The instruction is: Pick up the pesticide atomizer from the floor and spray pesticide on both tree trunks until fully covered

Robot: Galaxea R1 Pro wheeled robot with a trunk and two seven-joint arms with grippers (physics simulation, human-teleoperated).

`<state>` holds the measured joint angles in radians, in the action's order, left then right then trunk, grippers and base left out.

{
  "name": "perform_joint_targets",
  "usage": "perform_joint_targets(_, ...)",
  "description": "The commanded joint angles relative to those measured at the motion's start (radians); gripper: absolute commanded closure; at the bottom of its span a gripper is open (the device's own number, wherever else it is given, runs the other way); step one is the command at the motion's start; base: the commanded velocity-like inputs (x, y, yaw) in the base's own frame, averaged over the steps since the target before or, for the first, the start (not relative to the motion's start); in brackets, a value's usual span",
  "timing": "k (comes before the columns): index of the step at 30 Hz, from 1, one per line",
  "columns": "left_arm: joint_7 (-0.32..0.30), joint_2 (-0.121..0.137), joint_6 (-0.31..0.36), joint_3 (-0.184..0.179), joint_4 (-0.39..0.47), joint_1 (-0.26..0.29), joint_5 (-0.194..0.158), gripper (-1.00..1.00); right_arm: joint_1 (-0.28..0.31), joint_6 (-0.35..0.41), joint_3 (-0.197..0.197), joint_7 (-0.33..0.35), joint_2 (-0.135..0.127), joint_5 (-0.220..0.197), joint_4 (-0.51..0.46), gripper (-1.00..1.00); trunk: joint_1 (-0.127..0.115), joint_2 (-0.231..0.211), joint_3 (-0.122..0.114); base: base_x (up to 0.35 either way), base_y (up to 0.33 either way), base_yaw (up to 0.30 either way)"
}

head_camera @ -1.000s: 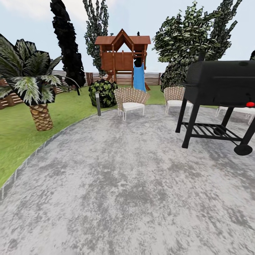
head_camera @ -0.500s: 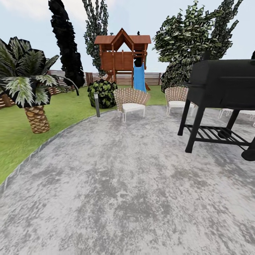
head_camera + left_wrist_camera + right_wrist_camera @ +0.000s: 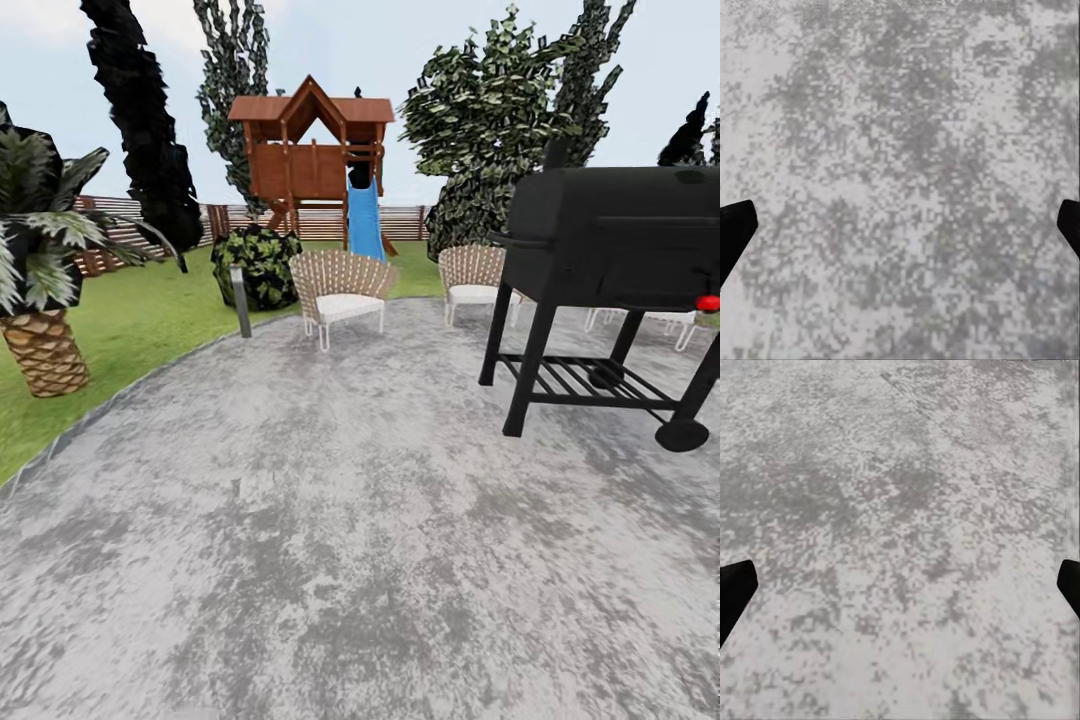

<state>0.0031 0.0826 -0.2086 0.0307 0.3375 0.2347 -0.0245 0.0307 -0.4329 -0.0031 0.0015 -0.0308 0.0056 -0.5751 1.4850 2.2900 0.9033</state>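
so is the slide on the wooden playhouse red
No, in the head view the slide coming down from the brown wooden playhouse is blue.

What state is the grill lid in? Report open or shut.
Shut. The black grill stands upright on the grey paving, and its lid sits down flat on the body with no gap showing from the head view.

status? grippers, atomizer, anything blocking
Left gripper and right gripper open, empty, over grey paving. No atomizer sighted. Black grill ahead on the right, wicker chairs beyond.
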Motion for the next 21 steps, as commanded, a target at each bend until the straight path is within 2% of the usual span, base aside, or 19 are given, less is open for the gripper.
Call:
perform_joint_targets(1, 0.0, 0.0, 0.0, 0.0, 0.0, 0.0, 0.0, -1.0, 0.0, 0.0, 0.0, 0.0, 0.0, 0.0, 0.0, -1.0, 0.0, 0.0, 0.0, 0.339, 0.034, -0.273)
perform_joint_targets(7, 0.0, 0.0, -0.001, 0.0, 0.0, 0.0, 0.0, -1.0, 0.0, 0.0, 0.0, 0.0, 0.0, -0.001, 0.0, -1.0, 0.0, 0.0, 0.0, 0.32, 0.117, -0.274)
perform_joint_targets(21, 0.0, 0.0, -0.002, 0.0, 0.0, 0.0, 0.0, -1.0, 0.0, 0.0, -0.001, 0.0, 0.0, -0.001, 0.0, -1.0, 0.0, 0.0, 0.0, 0.286, 0.201, -0.275)
